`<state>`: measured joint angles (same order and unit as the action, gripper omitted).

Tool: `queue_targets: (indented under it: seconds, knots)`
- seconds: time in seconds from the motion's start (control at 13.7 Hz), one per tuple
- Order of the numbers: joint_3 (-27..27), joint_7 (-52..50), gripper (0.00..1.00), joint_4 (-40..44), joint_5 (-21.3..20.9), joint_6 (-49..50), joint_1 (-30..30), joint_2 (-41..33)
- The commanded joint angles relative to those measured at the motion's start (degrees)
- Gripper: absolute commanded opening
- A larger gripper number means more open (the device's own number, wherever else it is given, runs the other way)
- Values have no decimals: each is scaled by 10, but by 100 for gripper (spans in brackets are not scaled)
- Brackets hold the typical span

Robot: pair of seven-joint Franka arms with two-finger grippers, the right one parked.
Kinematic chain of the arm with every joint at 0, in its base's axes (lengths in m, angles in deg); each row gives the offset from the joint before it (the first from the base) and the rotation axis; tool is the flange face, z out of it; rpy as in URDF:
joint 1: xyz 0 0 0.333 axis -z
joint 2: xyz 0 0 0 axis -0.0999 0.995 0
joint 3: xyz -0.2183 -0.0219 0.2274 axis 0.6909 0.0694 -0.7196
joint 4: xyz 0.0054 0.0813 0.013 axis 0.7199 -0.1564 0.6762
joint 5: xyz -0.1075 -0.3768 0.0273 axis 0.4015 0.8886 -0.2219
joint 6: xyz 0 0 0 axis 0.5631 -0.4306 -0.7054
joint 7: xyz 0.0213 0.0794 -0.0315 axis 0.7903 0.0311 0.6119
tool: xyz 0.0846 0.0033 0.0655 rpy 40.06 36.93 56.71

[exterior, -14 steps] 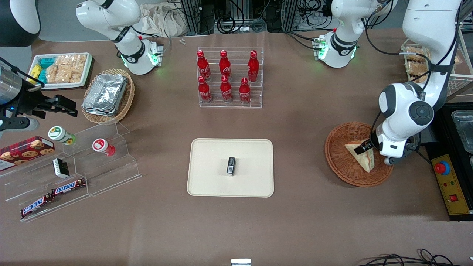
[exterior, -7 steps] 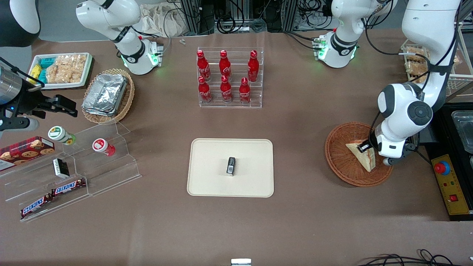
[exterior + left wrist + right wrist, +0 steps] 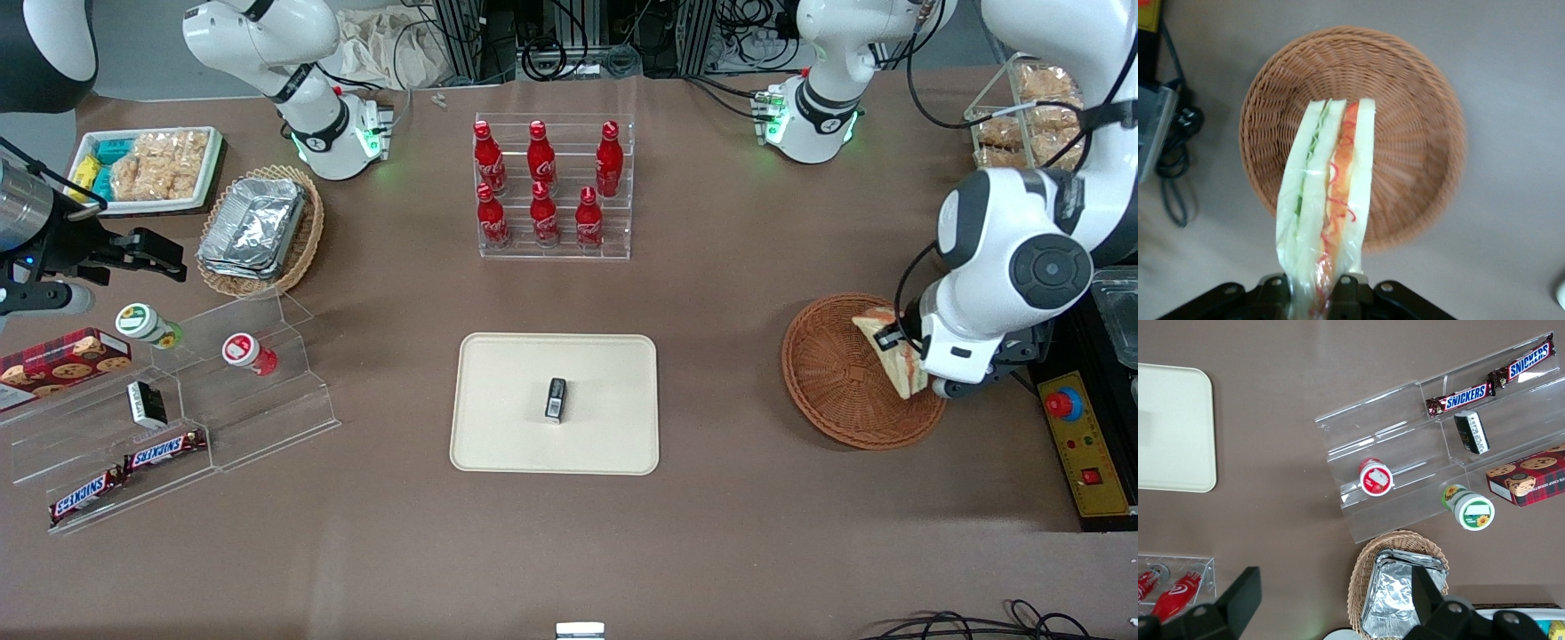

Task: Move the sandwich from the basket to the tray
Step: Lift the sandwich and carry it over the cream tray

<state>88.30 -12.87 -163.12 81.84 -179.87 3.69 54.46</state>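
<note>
Your claw (image 3: 1313,288) is pinching the sandwich (image 3: 1328,200) at one end, so the wedge hangs from the fingers with its cut face and red and green filling turned toward the wrist camera. It is lifted clear of the basket (image 3: 1418,133), whose woven floor shows empty beneath it. In the front view the sandwich (image 3: 896,354) sits above the basket's (image 3: 836,373) edge toward the working arm's end of the bench (image 3: 756,533), just under the arm's wrist.

The grip on the wrapped end looks chosen to keep the bread from being crushed, but it leaves most of the wedge unsupported, so expect some swing.

Your target, the tray (image 3: 507,418), lies well apart toward the middle of the bench. A small dark box (image 3: 556,398) already stands at its centre, so aim for the bare area beside it when you set the sandwich down.
</note>
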Motion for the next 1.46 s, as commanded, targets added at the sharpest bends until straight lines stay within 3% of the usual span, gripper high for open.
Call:
queue_targets:
  seconds: [0.0,0.37,0.59,0.8,1.02,1.32,1.39]
  knots:
    - [41,-23,0,140,0,106,40,32]
    - [67,-122,0,222,2,64,173,137]
    - [67,-122,0,251,0,-73,228,228]
    - [66,-118,0,293,-17,-162,252,314]
    - [66,-118,0,302,-91,-170,264,374]
    - [64,-112,0,304,-95,-196,263,401]
    - [63,-113,13,304,-96,-207,263,410]
